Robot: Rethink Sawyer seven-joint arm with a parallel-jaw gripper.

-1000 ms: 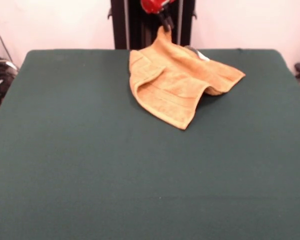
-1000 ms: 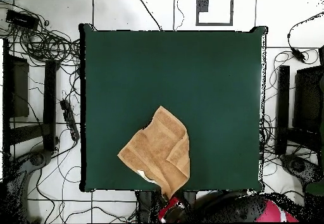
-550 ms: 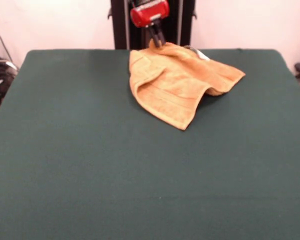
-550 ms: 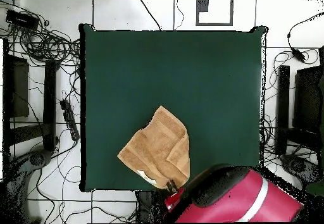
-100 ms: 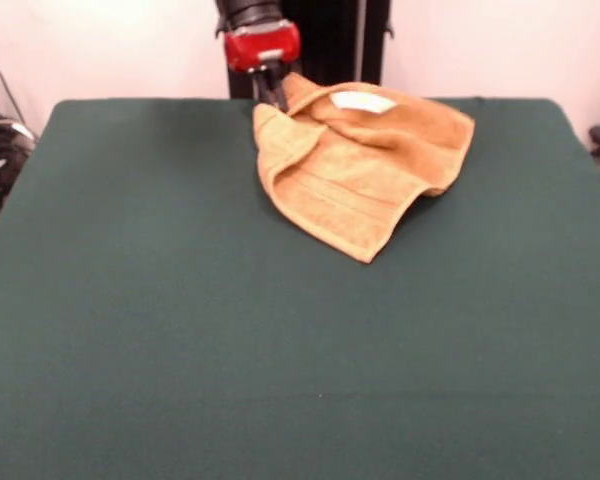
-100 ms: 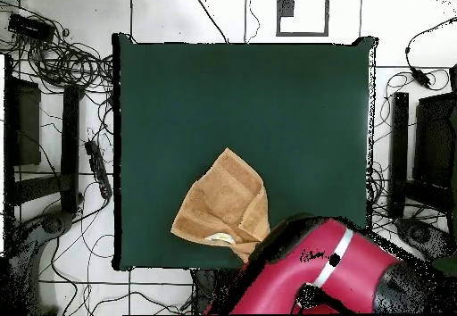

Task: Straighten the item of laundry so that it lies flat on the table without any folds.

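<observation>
Front and overhead views. My arm (image 6: 330, 272) comes in low over the table's edge nearest my base, its red and black wrist pointing down at the towel's corner. My gripper (image 5: 271, 92) hangs just below the red housing, its dark fingers (image 5: 277, 93) drawn close together and pinched on the raised edge of the towel (image 5: 355, 165); in the overhead view my arm hides this contact.

The towel, orange-tan terry with woven border bands, lies on the green table (image 5: 180, 330) close to that same edge. It is crumpled: the part at my fingers stands up off the cloth, one layer is folded over so that the white tag (image 5: 360, 101) faces up, and a fold on the side away from my gripper arches above the surface. A free corner lies flat and points toward the table's middle.
</observation>
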